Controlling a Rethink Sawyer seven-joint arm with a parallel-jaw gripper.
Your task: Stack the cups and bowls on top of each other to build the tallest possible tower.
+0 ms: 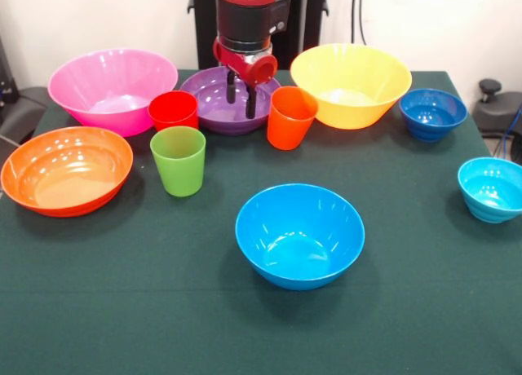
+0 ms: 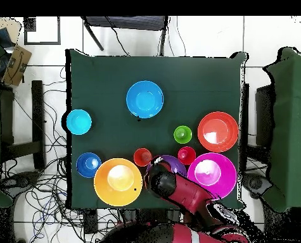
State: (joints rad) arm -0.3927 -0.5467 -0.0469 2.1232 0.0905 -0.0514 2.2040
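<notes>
My gripper [image 1: 241, 98] hangs open and empty over the purple bowl [image 1: 214, 106], fingertips just above its inside. In the overhead view the arm covers most of that bowl [image 2: 176, 163]. The red cup [image 1: 173, 110], orange cup [image 1: 290, 116] and lime green cup [image 1: 179, 160] stand upright around it. The big blue bowl [image 1: 299, 235] sits alone near the front. The pink bowl [image 1: 112, 89], yellow bowl [image 1: 351, 84] and orange bowl [image 1: 65, 169] sit apart. The small dark blue bowl [image 1: 432, 113] and cyan bowl [image 1: 492, 188] are at the right. Nothing is stacked.
Everything stands on a dark green table [image 1: 122, 293]. The robot's pedestal [image 1: 204, 33] rises behind the purple bowl. In the overhead view chairs and cables [image 2: 32, 139] surround the table.
</notes>
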